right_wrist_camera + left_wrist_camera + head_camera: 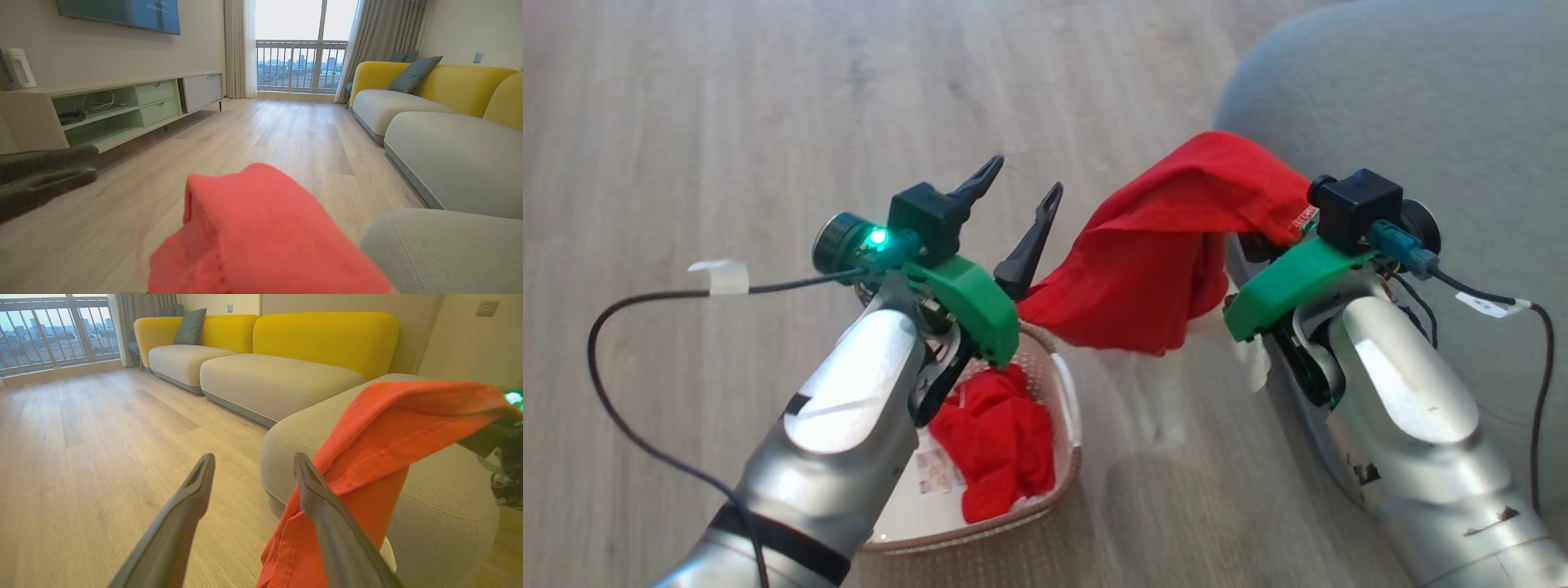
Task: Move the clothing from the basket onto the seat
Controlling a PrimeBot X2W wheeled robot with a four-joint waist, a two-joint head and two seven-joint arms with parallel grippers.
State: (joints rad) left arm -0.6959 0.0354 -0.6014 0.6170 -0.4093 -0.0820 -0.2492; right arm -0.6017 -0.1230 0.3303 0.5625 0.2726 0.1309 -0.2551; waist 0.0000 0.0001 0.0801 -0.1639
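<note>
Mid-carry: right pincer (1262,245) clamped on red garment (1168,261) just beside the seat (1421,98), left pincer (1023,180) spread, empty. Next I'd swing it over the seat, release

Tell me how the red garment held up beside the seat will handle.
Probably floppy: the red garment drapes in sagging folds. Likely light, hanging from one held end. It may drag over the seat edge.

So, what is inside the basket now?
A crumpled red garment lies in the basket, beside a paper label on its floor. The left arm covers the basket's left part, so anything there cannot be seen.
</note>
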